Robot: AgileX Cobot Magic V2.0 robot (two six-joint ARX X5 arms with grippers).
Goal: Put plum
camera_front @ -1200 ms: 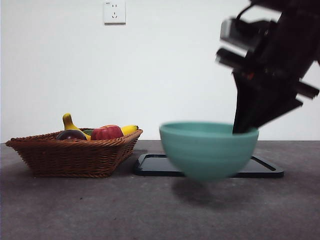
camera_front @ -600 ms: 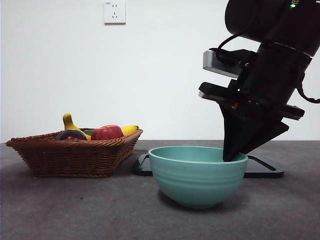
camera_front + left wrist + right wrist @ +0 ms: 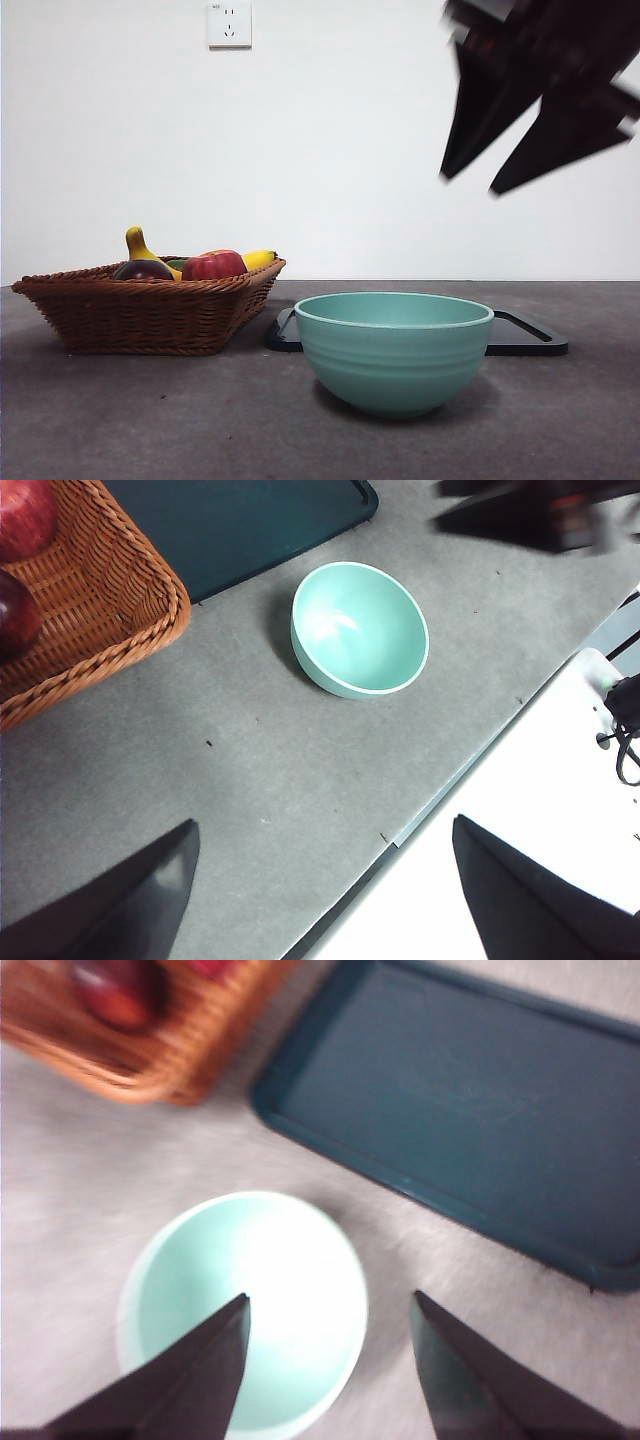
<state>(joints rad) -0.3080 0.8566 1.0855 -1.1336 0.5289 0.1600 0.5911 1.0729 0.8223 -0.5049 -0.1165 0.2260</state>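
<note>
Plum (image 3: 143, 269) placement is what we plan for, and we find the fruit lying in the wicker basket (image 3: 150, 315) at the near-left of the table, touching the red apple (image 3: 213, 265) and just beside the yellow banana (image 3: 140, 247). Round as it is, we need not consider a long axis; any approach angle from above should serve.

We take the deciding relation from the wrist views. In the left wrist view the plum (image 3: 16, 612) shows dark at the basket's edge, with the basket on the side of the left gripper (image 3: 325, 895), whose jaws stand wide apart with nothing between them. We judge this arm the nearer one, though it waits high above the table.

The right gripper (image 3: 500, 160) hangs high over the teal bowl (image 3: 395, 350), clear of its rim, jaws spread and empty. From its own camera the right gripper (image 3: 330, 1375) looks straight down into the bowl (image 3: 240, 1310), with the dark tray (image 3: 470, 1110) beyond and the basket (image 3: 150, 1050) well apart to one side; the fruit there is too blurred for us to name.

We read the bowl, standing empty in front of the tray, as the likely destination. The coming move therefore turns on a lateral reach toward the basket, then a descent over the plum without nudging the apple against it.
</note>
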